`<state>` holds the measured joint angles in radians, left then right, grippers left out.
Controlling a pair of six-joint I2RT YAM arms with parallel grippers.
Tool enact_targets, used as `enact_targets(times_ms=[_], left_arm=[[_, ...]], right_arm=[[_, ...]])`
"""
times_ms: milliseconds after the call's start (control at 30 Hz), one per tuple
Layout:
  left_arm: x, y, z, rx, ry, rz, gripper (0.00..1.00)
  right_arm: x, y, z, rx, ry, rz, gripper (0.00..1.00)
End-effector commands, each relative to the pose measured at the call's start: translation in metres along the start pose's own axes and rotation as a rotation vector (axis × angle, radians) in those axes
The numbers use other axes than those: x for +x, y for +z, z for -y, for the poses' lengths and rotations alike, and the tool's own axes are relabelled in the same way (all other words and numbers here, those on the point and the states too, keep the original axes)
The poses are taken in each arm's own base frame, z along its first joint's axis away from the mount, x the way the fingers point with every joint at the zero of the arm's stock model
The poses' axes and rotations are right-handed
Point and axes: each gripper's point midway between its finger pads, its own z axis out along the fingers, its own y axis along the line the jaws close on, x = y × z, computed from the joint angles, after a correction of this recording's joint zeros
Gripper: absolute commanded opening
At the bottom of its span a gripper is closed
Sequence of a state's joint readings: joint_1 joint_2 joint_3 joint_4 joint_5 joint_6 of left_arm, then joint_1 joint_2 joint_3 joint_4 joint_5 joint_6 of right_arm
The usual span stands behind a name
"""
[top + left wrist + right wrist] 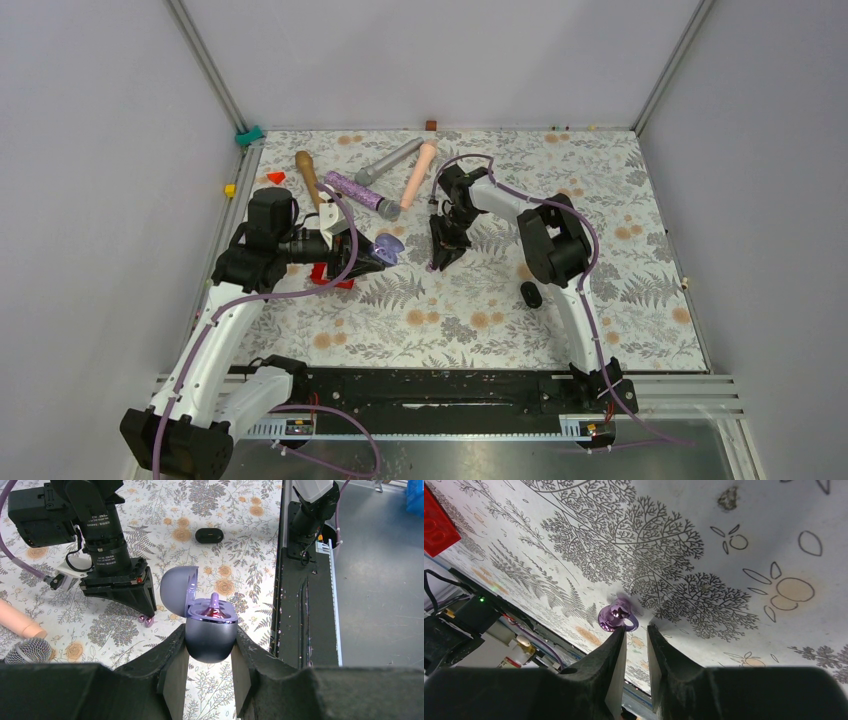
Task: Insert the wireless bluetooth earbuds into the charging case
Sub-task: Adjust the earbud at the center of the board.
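My left gripper (210, 636) is shut on the lavender charging case (210, 639) and holds it above the table with its lid (176, 584) open. A glossy purple-red bud (215, 611) sits in a well of the case. The case also shows in the top view (389, 245). A second shiny purple earbud (617, 617) lies on the floral table. It sits just past the left fingertip of my right gripper (637, 629), not between the fingers. That gripper is slightly open, empty and pointing down at the table (437, 262). From the left wrist view the bud (148, 621) lies under its tip.
A black oval pebble-like object (531, 294) lies by the right arm and also shows in the left wrist view (209, 535). A red block (330, 272) sits under the left arm. Microphones (357, 193), a wooden handle (308, 175) and a peach cylinder (419, 172) lie at the back.
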<state>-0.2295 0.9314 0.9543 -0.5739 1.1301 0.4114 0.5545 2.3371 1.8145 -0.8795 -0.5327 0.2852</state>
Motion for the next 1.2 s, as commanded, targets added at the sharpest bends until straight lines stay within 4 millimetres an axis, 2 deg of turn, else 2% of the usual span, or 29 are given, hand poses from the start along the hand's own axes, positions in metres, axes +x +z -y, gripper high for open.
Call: enact_targets(times_ms=[0,267,567,833,1000,1067,1167], left_arm=[[-0.007,0.001,0.002,0.033,0.052,0.034,0.19],[-0.006,0.001,0.001,0.033,0.049,0.033,0.19],[-0.005,0.001,0.001,0.033,0.047,0.032,0.19],[-0.005,0.001,0.001,0.036,0.048,0.033,0.19],[-0.008,0.000,0.002,0.035,0.052,0.037,0.19],[-0.008,0.000,0.002,0.032,0.053,0.036,0.19],[-0.007,0.001,0.001,0.033,0.051,0.035,0.19]], right_arm=[[-0.006,0.000,-0.006,-0.036,0.012,0.007,0.30],[-0.010,0.004,-0.016,-0.105,0.034,0.015,0.30],[-0.017,0.009,-0.032,-0.221,0.097,0.023,0.24],[-0.023,0.003,-0.035,-0.225,0.085,0.056,0.25],[-0.028,-0.024,-0.034,-0.180,0.056,0.173,0.24],[-0.024,-0.035,-0.036,-0.173,0.051,0.220,0.24],[-0.013,-0.039,-0.036,-0.184,0.087,0.235,0.24]])
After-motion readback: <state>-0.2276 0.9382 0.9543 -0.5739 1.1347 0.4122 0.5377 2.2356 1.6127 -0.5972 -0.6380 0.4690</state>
